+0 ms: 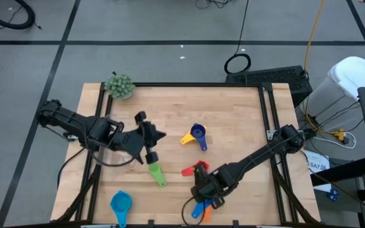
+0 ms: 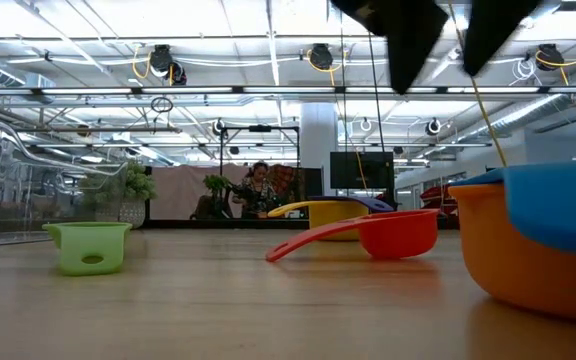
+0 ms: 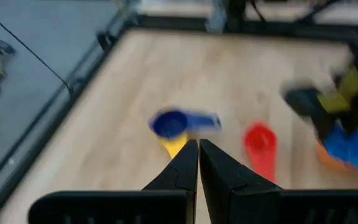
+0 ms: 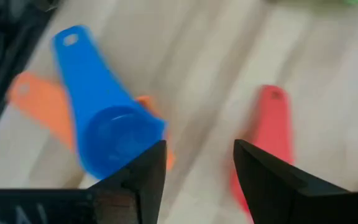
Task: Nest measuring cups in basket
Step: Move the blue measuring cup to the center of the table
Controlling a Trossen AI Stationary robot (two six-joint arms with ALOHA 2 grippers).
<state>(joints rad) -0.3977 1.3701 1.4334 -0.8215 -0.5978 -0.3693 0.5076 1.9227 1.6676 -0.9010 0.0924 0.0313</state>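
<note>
In the high view the right gripper covers part of the red cup, and the orange cup near the table's front edge hides mostly under a blue cup. The low view cuts off that orange cup at the picture's right edge, and only dark bits of an arm show along the top. The left wrist view is blurry, so the dark blue cup and the yellow cup under it look smeared.

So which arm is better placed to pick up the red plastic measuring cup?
Right, probably. Its open claw hangs just beside the red plastic measuring cup; the left claw, shut, sits farther off mid-table.
</note>
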